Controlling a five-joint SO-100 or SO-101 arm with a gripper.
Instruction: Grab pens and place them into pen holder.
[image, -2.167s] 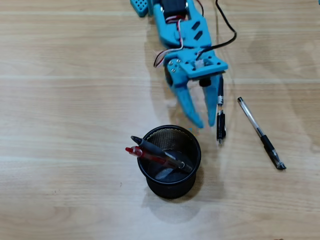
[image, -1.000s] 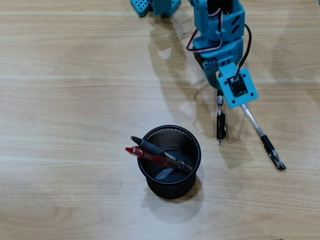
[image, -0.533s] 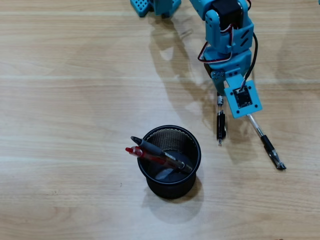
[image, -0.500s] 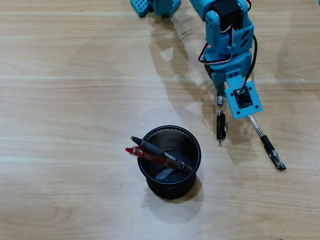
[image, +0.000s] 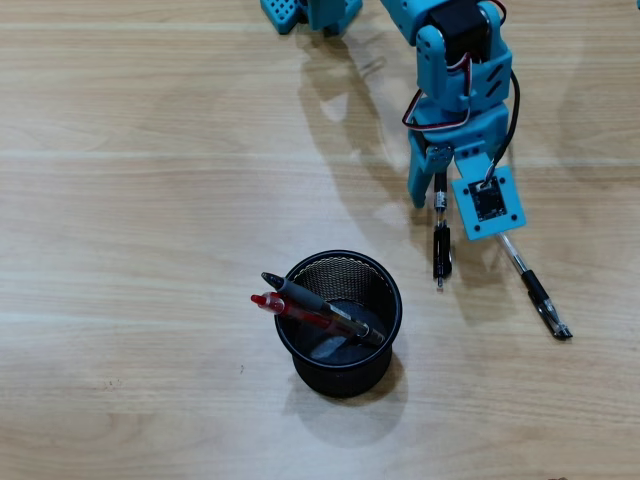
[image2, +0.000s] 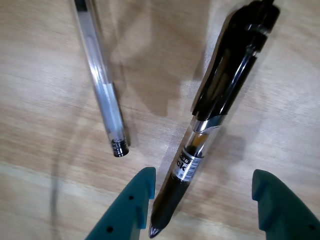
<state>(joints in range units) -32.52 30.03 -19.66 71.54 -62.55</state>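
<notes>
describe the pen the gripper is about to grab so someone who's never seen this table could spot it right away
Start at the black mesh pen holder on the wooden table, then look right in the overhead view to the blue arm. The gripper hangs open over a short black pen that lies between its fingertips. Its neighbour, the clear pen, is slimmer, see-through and lies outside the fingers.
</notes>
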